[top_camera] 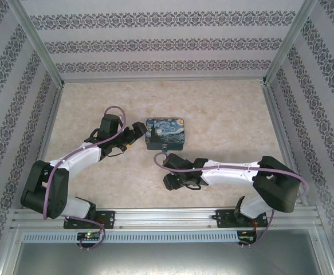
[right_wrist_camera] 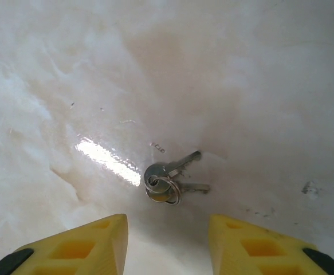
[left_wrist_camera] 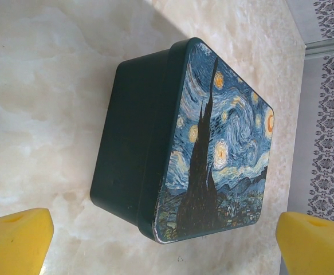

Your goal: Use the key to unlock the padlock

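Two small silvery keys point(right_wrist_camera: 169, 180) on a ring lie flat on the pale marble table, just ahead of the gap of my right gripper point(right_wrist_camera: 167, 229). Its yellow fingers point(right_wrist_camera: 86, 246) stand open on either side, not touching the keys. In the top view my right gripper point(top_camera: 161, 161) hovers low, just in front of the tin. A tiny blue nub point(top_camera: 165, 149) at the tin's near side looks like the padlock; its details are too small to tell. My left gripper point(left_wrist_camera: 164, 232) is open, facing the tin's left end, with nothing between its fingers.
The blue-and-yellow painted tin point(top_camera: 165, 133) stands at the table's middle, lid shut; its dark side wall point(left_wrist_camera: 132, 137) faces the left wrist camera. Metal frame posts point(top_camera: 45, 57) and patterned walls bound the table on three sides.
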### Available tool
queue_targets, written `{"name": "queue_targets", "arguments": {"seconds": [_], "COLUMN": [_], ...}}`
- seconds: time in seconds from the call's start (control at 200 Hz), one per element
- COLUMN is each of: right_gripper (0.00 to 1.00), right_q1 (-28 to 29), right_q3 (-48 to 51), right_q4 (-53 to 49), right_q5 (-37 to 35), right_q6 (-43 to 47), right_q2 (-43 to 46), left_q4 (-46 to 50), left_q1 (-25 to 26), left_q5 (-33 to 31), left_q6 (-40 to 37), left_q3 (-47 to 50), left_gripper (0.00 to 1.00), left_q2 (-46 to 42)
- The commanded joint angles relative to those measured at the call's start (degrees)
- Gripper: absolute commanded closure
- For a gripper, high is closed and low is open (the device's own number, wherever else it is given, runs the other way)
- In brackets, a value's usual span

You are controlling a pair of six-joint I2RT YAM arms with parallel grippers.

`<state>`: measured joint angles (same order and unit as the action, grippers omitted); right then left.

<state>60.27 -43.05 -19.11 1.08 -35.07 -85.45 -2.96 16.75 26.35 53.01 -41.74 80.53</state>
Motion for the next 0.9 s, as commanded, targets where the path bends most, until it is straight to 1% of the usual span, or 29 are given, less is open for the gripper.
{"name": "queue_targets", "arguments": {"seconds": [0.0,0.06,0.35,0.585,0.894], "right_gripper": [0.54,0.51,0.50,0.52,0.57], "right_q1": [0.5,0.5,0.8,1.6,4.6], "right_q3": [-2.7,-3.5,-6.7,-8.2,-11.0], "right_q4": [-1.9,-1.9,-3.0,-4.6,-8.4], "right_q5": [-2.4,-2.7,-3.7,-4.9,-9.9], "right_q6": [1.7,2.6,6.2,7.7,8.6], "right_q2": [-0.9,-2.2,-8.0,-11.2,-16.2], "left_q4": [-1.7,-1.8,-1.5,-1.6,-2.0], "left_q1": [-0.1,-0.1,-0.1,-0.1,-0.1], "left_q5": [-0.5,-0.5,-0.5,-0.6,-0.5], "left_q6": [0.2,0.2,0.2,0.2,0.2], "left_q3": [0.4,0.5,0.5,0.6,0.5], "left_gripper": [0.00,0.00,0.00,0.00,0.00], "left_q2": [0.6,0.6,0.2,0.4,0.9]}}
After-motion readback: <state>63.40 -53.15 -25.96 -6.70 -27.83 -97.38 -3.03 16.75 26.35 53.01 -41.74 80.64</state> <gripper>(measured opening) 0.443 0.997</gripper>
